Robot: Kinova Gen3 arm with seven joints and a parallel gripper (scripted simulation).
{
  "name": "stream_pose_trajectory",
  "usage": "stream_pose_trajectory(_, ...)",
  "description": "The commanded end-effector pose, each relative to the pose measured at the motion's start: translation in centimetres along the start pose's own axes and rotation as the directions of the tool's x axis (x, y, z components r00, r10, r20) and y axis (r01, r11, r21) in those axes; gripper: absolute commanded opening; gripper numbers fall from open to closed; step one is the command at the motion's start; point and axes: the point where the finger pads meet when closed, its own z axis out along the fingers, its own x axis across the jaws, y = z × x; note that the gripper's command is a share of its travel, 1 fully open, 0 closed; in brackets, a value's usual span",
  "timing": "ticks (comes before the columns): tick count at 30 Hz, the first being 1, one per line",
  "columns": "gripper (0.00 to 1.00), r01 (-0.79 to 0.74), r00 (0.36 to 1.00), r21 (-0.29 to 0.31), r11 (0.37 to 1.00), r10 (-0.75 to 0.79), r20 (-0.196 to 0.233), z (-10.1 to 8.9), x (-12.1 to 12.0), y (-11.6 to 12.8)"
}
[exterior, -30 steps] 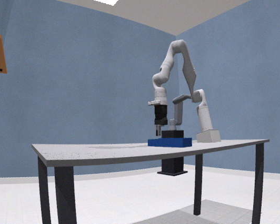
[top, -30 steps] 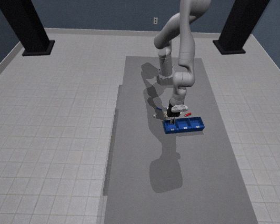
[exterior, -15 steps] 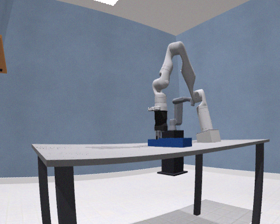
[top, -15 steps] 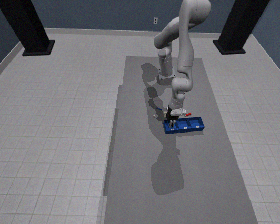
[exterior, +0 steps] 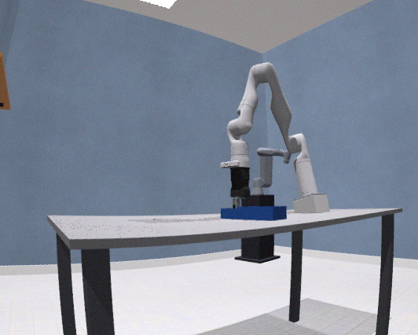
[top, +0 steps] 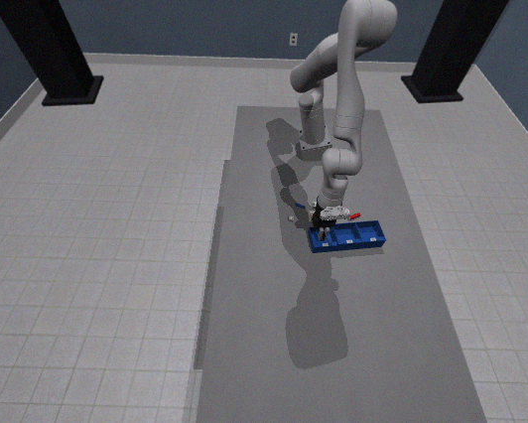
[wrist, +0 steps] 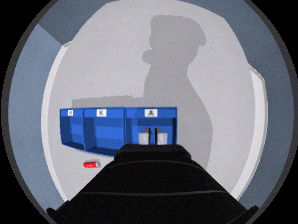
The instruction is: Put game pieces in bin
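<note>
Kinova arm over the desk (top: 260, 318). The end effector (top: 323, 234) is lowered into the end compartment of the blue three-part bin (top: 364, 242); its fingers stand narrowly apart, and whether they grasp anything cannot be told. Bin labels H and K are readable on the other two compartments. A red piece (top: 355, 215), a blue piece (top: 300, 204) and a small white piece (top: 291, 217) lie near the end effector, outside the bin.

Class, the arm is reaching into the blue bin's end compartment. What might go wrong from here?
1. The gripper sits low inside the blue bin; a sideways move may drag or tip the bin.
2. The label H is on the other end compartment, so this is the wrong compartment.
3. The red item lies just behind the bin and may get knocked.
</note>
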Motion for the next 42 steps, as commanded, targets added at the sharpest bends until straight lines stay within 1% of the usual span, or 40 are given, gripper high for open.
stream_pose_trajectory(1, 0.31, 0.002, 1.0, 0.0, 1.0, -0.002, 0.0, 0.02, -0.01, 0.04)
stream_pose_trajectory(37, 0.31, 0.002, 1.0, 0.0, 1.0, -0.002, 0.0, 0.02, -0.01, 0.04)
stream_pose_trajectory(42, 0.31, 0.003, 1.0, -0.004, 1.0, -0.003, -0.003, -0.78, 0.11, 0.19)
